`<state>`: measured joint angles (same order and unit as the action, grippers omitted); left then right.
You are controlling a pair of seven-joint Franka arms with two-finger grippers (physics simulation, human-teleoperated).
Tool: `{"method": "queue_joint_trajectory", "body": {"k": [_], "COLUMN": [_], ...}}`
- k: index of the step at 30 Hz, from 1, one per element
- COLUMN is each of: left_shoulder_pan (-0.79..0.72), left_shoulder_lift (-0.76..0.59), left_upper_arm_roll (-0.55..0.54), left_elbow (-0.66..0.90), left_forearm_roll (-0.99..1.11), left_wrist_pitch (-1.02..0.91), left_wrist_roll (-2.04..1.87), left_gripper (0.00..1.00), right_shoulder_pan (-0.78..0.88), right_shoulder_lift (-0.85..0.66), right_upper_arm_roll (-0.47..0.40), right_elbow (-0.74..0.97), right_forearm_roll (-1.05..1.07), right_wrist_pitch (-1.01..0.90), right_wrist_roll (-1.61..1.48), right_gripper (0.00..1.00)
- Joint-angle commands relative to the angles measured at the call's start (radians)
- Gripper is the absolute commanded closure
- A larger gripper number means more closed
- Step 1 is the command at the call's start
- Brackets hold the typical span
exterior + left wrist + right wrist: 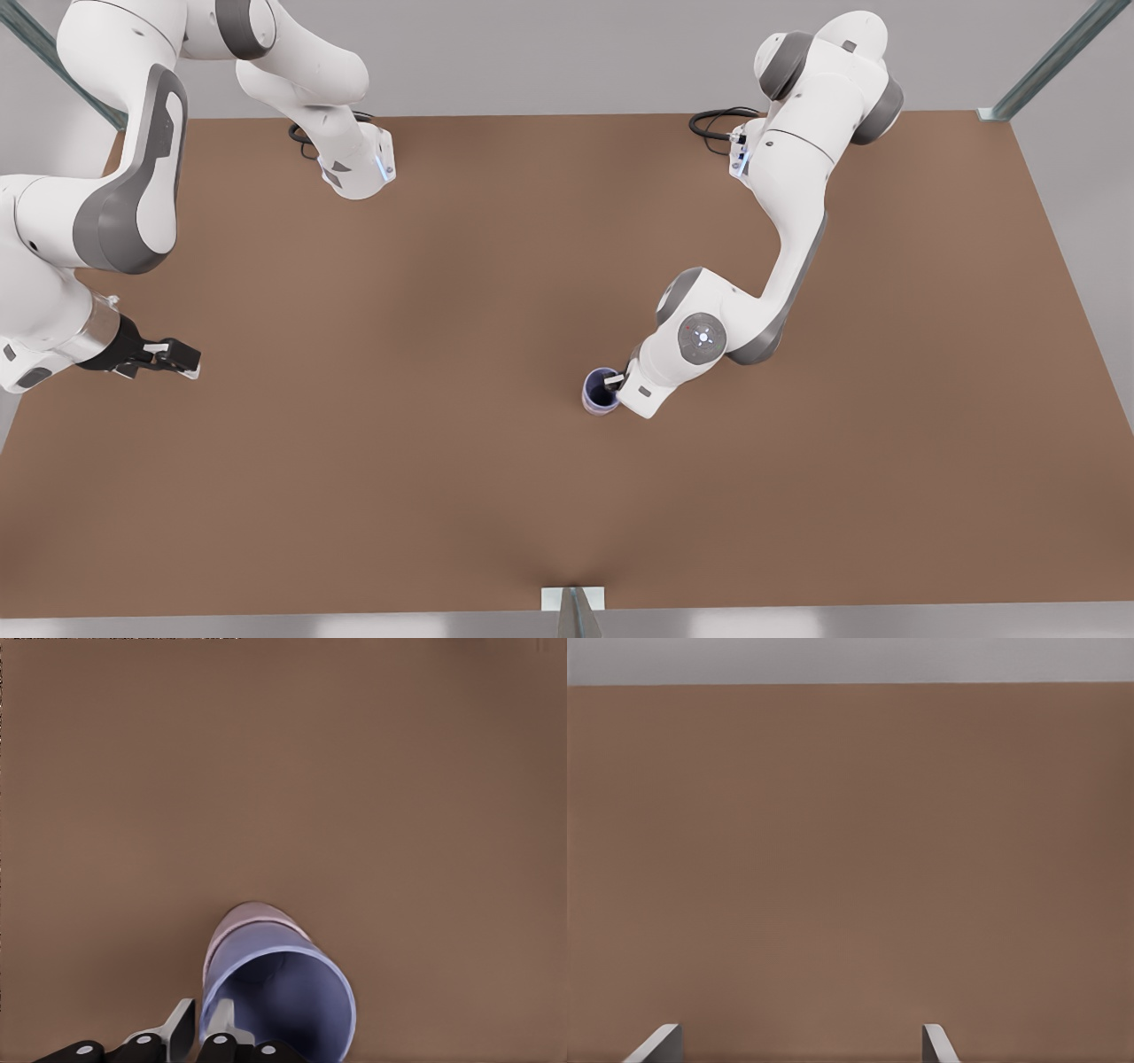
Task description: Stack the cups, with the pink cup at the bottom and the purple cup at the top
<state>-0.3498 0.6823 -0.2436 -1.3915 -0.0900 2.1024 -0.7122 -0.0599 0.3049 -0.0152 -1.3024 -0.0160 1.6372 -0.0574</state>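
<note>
The purple cup (601, 392) stands upright right of the table's middle in the front view, nested inside the pink cup (252, 914), whose pale wall shows below the purple one. The purple cup (283, 992) opens toward the left wrist camera. My left gripper (613, 383), on the arm at the front view's right, is shut on the purple cup's rim, one finger inside and one outside (202, 1028). My right gripper (190, 359) waits at the front view's far left, open (802, 1045), with only bare table between its fingers.
The brown table (443, 461) spreads wide around the cups. Both arm bases (359, 168) stand at the back edge with black cables. Metal frame posts (1054, 58) rise at the back corners, and a small bracket (573, 599) sits at the front edge.
</note>
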Motion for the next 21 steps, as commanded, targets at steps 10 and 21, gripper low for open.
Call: {"method": "queue_joint_trajectory", "body": {"k": [10, 21], "left_shoulder_pan": [0.0, 0.161], "left_shoulder_lift": [-0.036, -0.48], "left_upper_arm_roll": [-0.002, 0.265], "left_elbow": [0.005, 0.009], "left_forearm_roll": [0.035, 0.076], "left_wrist_pitch": [-0.03, -0.556], "left_wrist_roll": [-0.043, 0.777], "left_gripper": [0.0, 0.0], "right_shoulder_pan": [0.0, 0.0], "right_shoulder_lift": [-0.001, -0.001], "right_upper_arm_roll": [0.0, 0.0], "right_elbow": [0.0, 0.002], "right_forearm_roll": [0.001, -0.001], "right_wrist_pitch": [0.0, 0.0], "right_wrist_roll": [-0.032, -0.032], "right_gripper": [0.0, 0.0]}}
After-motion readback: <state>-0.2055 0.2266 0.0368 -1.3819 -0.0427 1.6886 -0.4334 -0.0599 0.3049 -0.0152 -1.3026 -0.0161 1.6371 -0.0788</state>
